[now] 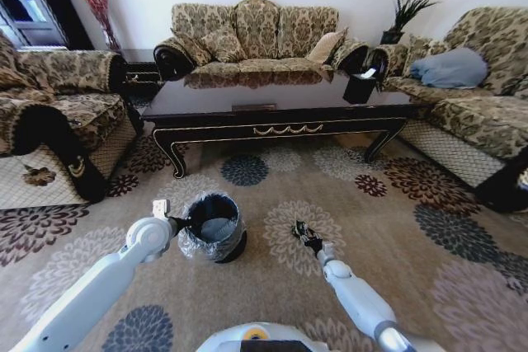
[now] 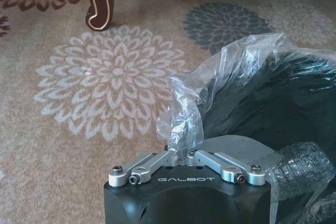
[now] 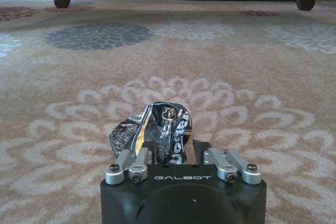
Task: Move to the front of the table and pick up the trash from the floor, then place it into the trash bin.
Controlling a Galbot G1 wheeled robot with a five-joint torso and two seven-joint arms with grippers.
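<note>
Flowered carpet before the bench. Trash bin, bag-lined: my left gripper sits at its rim, fingers pinched on the liner. Wrapper, dark and shiny: on the carpet at my right gripper, fingers closing on its near edge. I judge it featherlight, crinkly, slippery; pinch a fold.

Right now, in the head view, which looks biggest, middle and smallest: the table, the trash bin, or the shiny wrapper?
1. The table, largest.
2. The trash bin.
3. The wrapper at the right gripper, smallest.
</note>
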